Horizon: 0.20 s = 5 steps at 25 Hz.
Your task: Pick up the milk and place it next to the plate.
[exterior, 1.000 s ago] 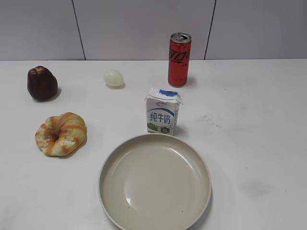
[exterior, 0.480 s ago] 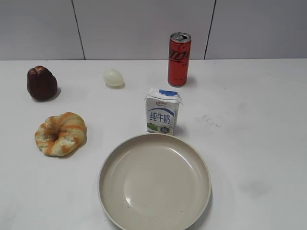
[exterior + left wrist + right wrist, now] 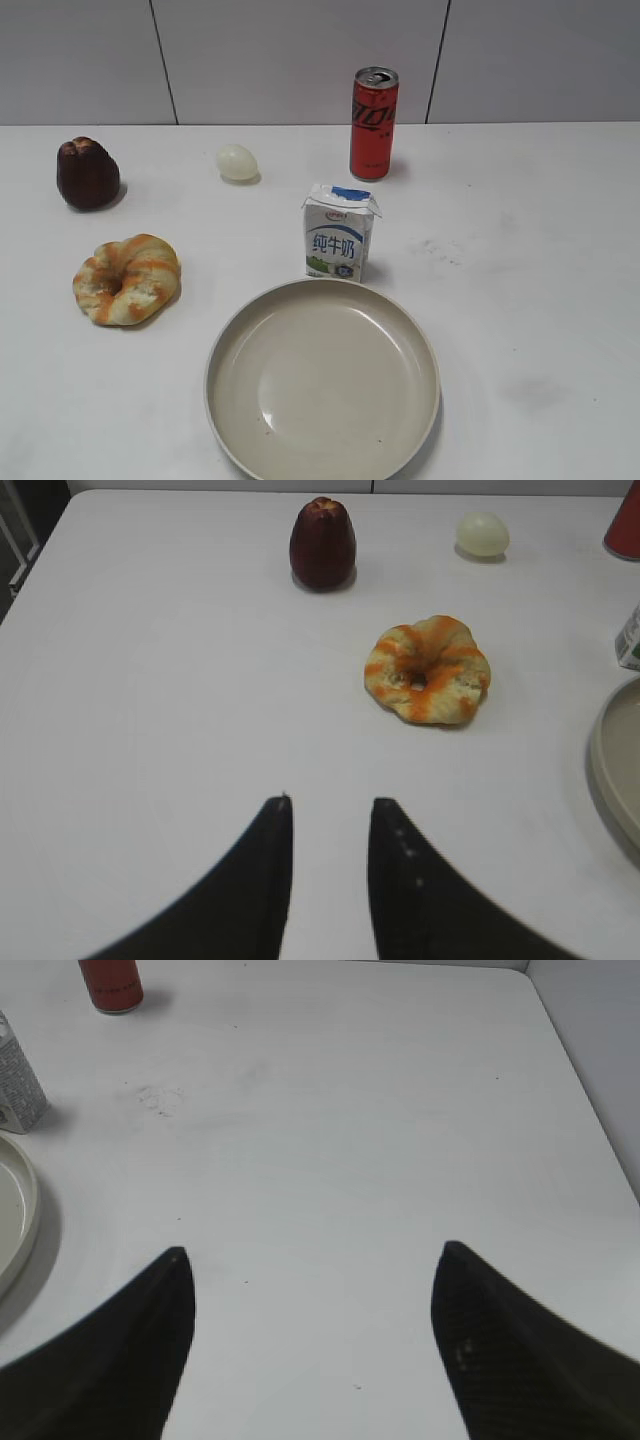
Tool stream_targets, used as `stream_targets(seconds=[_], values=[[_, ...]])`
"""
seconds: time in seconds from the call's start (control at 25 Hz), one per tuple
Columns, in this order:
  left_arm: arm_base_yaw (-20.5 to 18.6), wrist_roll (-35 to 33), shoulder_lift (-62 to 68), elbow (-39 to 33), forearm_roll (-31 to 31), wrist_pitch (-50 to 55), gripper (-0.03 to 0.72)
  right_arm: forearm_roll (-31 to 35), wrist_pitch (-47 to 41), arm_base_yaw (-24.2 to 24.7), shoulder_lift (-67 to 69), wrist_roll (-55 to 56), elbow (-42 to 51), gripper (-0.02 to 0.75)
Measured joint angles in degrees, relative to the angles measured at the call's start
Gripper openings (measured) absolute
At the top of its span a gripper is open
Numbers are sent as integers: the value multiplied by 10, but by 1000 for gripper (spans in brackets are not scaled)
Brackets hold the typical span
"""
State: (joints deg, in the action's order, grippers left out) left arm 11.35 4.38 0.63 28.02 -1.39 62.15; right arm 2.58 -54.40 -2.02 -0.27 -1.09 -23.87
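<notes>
The milk, a small white carton with blue lettering, stands upright just behind the far rim of the beige plate, close to it. The carton's edge shows in the left wrist view and in the right wrist view. The plate's rim shows in both wrist views too. My left gripper is open by a narrow gap and empty over bare table, left of the plate. My right gripper is wide open and empty, right of the plate. Neither gripper shows in the exterior view.
A red can stands behind the milk. A pale egg, a dark red fruit and a ring-shaped bread lie on the left. The white table's right edge meets a grey wall.
</notes>
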Motion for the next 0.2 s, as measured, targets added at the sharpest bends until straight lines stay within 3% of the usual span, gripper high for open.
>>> stream_targets(seconds=[0.2], values=[[0,0,0,0,0,0,207,0,0,0,0,0,0,557]])
